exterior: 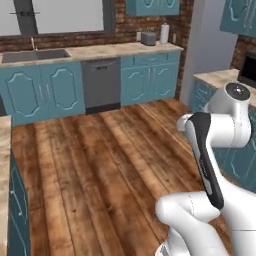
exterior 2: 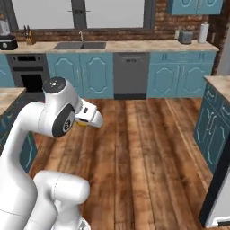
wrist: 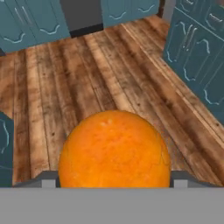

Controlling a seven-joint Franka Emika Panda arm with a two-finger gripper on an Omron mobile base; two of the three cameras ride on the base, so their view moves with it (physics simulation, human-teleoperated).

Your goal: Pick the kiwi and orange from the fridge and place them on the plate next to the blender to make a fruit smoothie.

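One orange [wrist: 114, 148], one blender [exterior 2: 6, 36], one toaster [exterior: 148, 38]

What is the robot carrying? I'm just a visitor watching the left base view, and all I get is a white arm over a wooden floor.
Observer: In the hand view, the gripper holds the orange between its finger tips, above the floor.
Operator: Where is the blender it's meant for?
Observer: In the right base view, the blender stands at the left end of the far counter, just left of a knife block.
Operator: What's under that spot?
Observer: A dark oven is built in below the blender and the knife block.
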